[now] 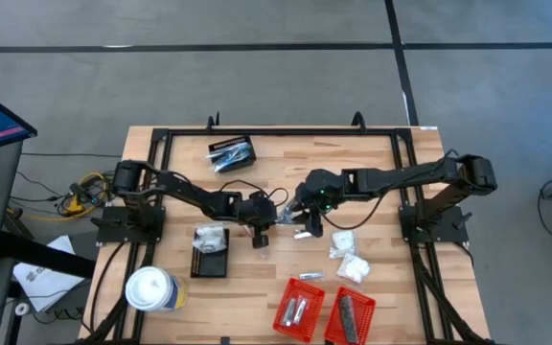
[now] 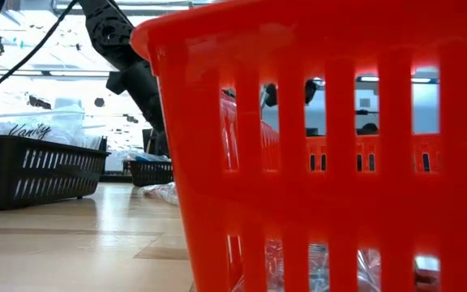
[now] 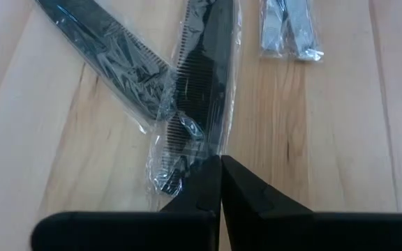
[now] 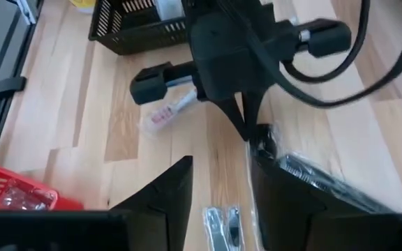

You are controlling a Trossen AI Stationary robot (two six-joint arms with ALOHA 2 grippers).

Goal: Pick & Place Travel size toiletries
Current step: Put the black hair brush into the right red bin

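Left claw [image 3: 220, 183] at mid table, fingers pressed together on the clear wrap of a dark comb [image 3: 199, 84]; a 2nd wrapped comb [image 3: 103, 45] crosses it. Right claw [image 4: 218, 183] just beside, fingers apart w/ nothing between. Silvery packet [image 4: 222, 226] lies under it, pinkish tube [image 4: 167, 113] near the black basket [image 4: 142, 31]. White packets [image 1: 349, 257] toward the right edge.
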